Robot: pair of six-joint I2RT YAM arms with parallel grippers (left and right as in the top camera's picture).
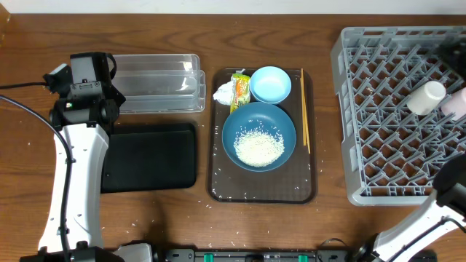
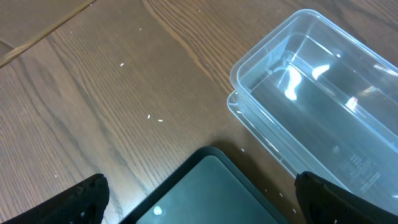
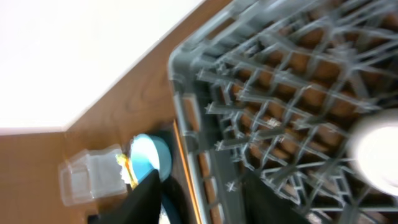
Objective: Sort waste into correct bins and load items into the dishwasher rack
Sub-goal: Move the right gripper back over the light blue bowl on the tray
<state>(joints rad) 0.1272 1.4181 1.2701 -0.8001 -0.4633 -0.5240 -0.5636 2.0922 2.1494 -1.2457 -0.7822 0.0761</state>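
**White cup** (image 1: 426,97) — lies tipped in dishwasher rack (image 1: 364,109), far-right part.

**R gripper** (image 3: 205,202) — over the rack, cup just beside it. Wrist view blurred, but jaws are partly open and nothing's held.

**L gripper** (image 2: 199,208) — jaws spread full wide, nothing btw them. Hangs over the seam btw clear tub (image 2: 323,106) and black tray (image 2: 211,186).

**On brown serving tray** (image 1: 218,185): tissue (image 1: 222,92), wrapper (image 1: 239,92), small bowl (image 1: 270,84), large blue bowl (image 1: 237,127) w/ rice heap (image 1: 258,148), chopsticks (image 1: 304,109).

**Key relation:** tissue + wrapper sit at the tray's far-left corner, just beside the tub's end and to the right of the L jaws. L arm is much nearer; R arm well apart. Wrapper's long axis runs near-to-far. Chopsticks lie along the tray's right edge on the same axis, on the R arm's side.

**Judgement:** waste pick likely falls to L, chopsticks to R.
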